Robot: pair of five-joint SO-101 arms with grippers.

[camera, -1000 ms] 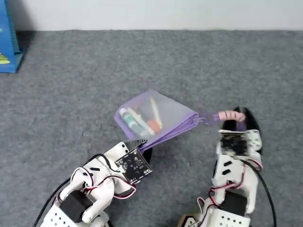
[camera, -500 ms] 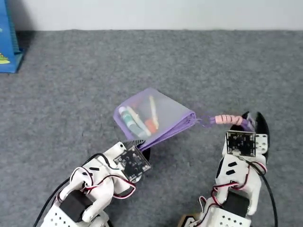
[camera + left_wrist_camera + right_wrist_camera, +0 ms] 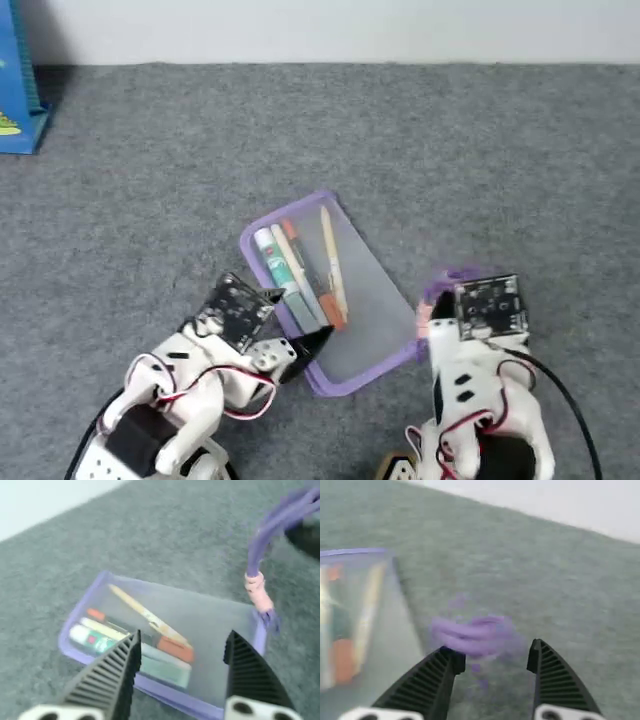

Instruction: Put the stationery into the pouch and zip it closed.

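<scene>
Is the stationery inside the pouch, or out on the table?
Inside. The stationery shows through the clear face of the pouch, all within its purple rim.

Translucent pouch with purple edging, lying flat and slanted on the grey surface, pens and other stationery inside, purple pull cord with pink bead at one corner
</scene>
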